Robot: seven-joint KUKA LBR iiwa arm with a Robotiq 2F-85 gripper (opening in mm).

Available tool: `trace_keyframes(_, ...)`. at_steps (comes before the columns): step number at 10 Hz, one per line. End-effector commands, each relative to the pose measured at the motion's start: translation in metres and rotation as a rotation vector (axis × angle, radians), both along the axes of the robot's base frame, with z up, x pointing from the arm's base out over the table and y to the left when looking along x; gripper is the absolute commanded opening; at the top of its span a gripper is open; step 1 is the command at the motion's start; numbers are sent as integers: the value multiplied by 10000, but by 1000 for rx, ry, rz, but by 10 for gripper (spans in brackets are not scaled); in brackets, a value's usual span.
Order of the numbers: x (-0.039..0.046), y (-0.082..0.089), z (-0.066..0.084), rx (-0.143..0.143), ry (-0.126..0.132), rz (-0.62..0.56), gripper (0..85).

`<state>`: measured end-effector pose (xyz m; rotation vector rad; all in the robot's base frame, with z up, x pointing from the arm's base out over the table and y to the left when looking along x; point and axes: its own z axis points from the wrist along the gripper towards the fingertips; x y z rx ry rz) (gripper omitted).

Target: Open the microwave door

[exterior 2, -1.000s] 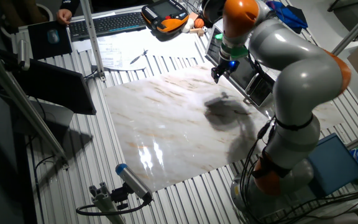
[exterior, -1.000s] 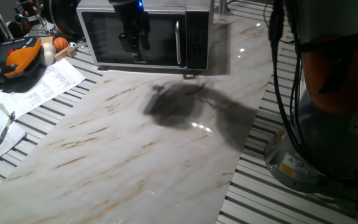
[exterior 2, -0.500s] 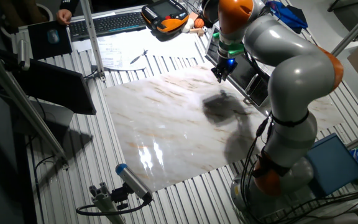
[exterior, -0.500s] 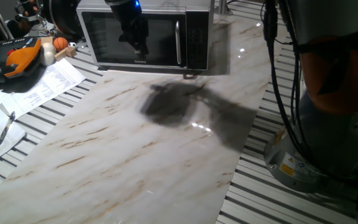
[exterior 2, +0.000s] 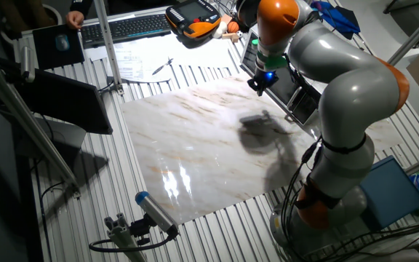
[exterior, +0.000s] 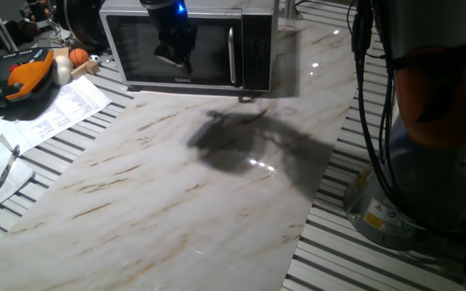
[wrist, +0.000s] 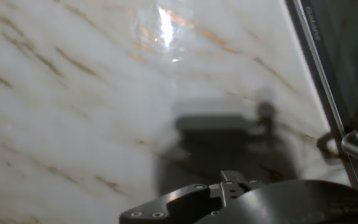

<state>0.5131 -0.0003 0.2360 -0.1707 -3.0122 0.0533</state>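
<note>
Take the microwave door (exterior: 176,47) by its upright silver bar handle (exterior: 233,53); expect a stiff, smooth, hinged panel that swings rather than lifts. Your jaws (exterior: 173,58) hang before the dark window, with the handle off to one side. They are closed.

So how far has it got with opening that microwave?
Nothing looks done: the microwave door sits flush and shut. In hand: the gripper hangs before the door's window, left of the bar handle, not touching it. Left: reach the handle, grip it, swing the door open.
</note>
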Motion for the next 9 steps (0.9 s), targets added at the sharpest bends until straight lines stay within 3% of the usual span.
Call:
trace_keyframes(1, 0, -2, 0, -2, -3, -113, 0)
trace_keyframes(4, -1, -11, 2, -3, -22, -202, 0)
trace_keyframes(6, -1, -11, 2, 120, -13, -318, 0)
trace_keyframes(7, -1, -11, 2, 165, 0, -373, 0)
trace_keyframes(8, -1, -11, 2, 166, 8, -418, 0)
trace_keyframes(9, -1, -11, 2, 121, -1, -443, 0)
